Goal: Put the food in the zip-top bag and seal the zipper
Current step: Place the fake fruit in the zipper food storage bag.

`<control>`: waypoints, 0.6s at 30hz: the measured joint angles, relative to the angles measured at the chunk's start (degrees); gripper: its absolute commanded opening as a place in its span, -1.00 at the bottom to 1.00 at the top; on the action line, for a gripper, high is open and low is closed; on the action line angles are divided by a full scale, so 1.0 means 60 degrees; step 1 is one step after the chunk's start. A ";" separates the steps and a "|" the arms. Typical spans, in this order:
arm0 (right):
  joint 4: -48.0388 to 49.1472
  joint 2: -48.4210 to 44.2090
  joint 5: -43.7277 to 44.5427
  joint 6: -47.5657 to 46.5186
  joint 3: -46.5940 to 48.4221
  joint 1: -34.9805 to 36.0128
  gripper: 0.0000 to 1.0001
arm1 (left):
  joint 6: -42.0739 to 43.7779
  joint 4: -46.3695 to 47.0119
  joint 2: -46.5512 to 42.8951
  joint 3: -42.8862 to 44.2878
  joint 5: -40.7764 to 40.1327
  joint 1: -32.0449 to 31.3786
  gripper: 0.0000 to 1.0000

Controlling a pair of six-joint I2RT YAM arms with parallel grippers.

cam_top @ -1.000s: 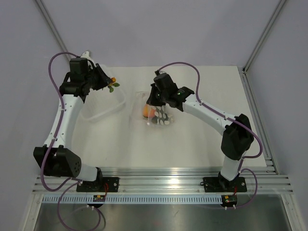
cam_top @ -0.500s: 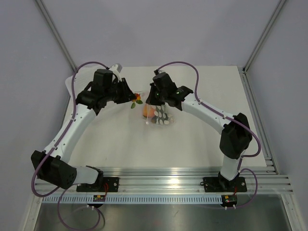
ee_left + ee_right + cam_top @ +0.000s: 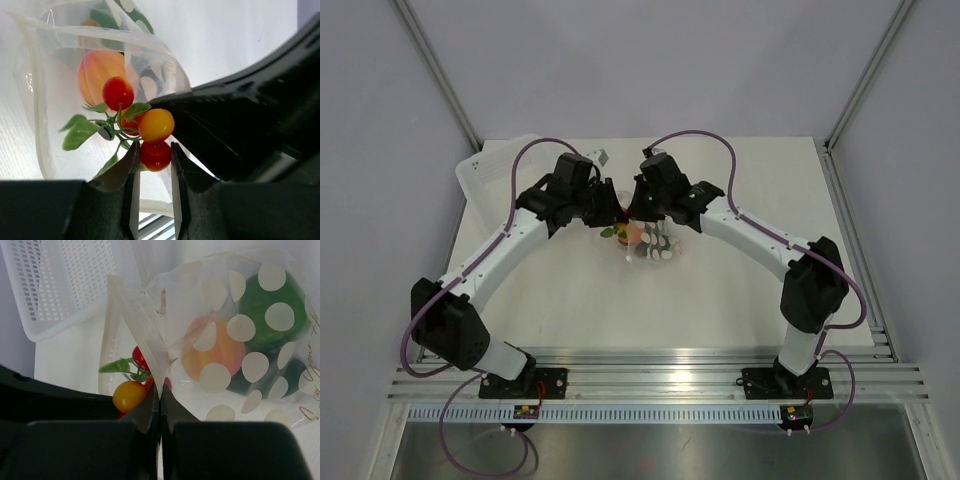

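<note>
The zip-top bag (image 3: 660, 250), clear with white dots, lies mid-table with its mouth held up and open. My right gripper (image 3: 642, 214) is shut on the bag's upper mouth edge, the zipper strip (image 3: 131, 315). The peach (image 3: 220, 352) and the green lump (image 3: 272, 315) are inside the bag. My left gripper (image 3: 152, 150) is shut on a red tomato of the red-and-green piece (image 3: 155, 155), a sprig of small tomatoes and leaves. It holds the piece at the bag's mouth, in front of the peach (image 3: 97, 75). The sprig also shows in the right wrist view (image 3: 129, 395).
A white translucent perforated tray (image 3: 480, 165) sits at the back left corner, also in the right wrist view (image 3: 55, 280). Both grippers are close together over the bag, and the right gripper's black body fills the right of the left wrist view.
My left arm has swung right from over the tray to the bag's mouth, carrying the tomato sprig. The right gripper has kept holding the bag's edge.
</note>
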 measured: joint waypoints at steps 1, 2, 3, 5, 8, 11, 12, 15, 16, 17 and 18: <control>0.0004 -0.0055 0.0000 0.0011 -0.0062 0.0000 -0.99 | 0.0000 0.0000 0.0084 -0.0011 -0.0011 -0.0007 -0.25; 0.0007 -0.0109 0.0000 0.0018 -0.0120 0.0000 -0.99 | -0.0025 0.0007 0.0153 -0.0022 -0.0011 -0.0018 0.02; 0.0018 -0.0164 0.0015 0.0004 -0.0168 0.0000 -0.99 | 0.0040 0.0000 0.0200 -0.0022 -0.0029 -0.0029 0.33; 0.0011 -0.0288 0.0142 0.0029 -0.0259 -0.0044 -1.00 | 0.0055 -0.0233 0.0255 -0.0025 -0.0109 -0.0033 0.55; 0.0007 -0.0393 0.0208 0.0047 -0.0284 -0.0062 -0.99 | 0.0200 -0.0430 0.0317 0.0058 -0.0153 -0.0062 0.62; 0.0025 -0.0412 0.0208 0.0051 -0.0306 -0.0066 -0.99 | 0.0466 -0.0769 0.0361 0.0353 -0.0222 -0.0127 0.51; 0.0036 -0.0412 0.0208 0.0051 -0.0321 -0.0066 -1.00 | 0.0608 -0.0871 0.0361 0.0477 -0.0259 -0.0153 0.40; 0.0069 -0.0412 0.0193 0.0055 -0.0375 -0.0066 -0.99 | 0.1020 -0.1075 0.0328 0.0892 -0.0412 -0.0211 0.16; 0.0073 -0.0419 0.0186 0.0055 -0.0397 -0.0066 -0.99 | 0.1140 -0.1100 0.0259 0.0991 -0.0477 -0.0226 -0.04; 0.0066 -0.0426 0.0186 0.0055 -0.0415 -0.0066 -0.99 | 0.1228 -0.1133 0.0146 0.1049 -0.0557 -0.0226 -0.13; 0.0076 -0.0437 0.0182 0.0055 -0.0444 -0.0066 -0.99 | 0.1388 -0.1195 -0.0015 0.1078 -0.0659 -0.0226 -0.21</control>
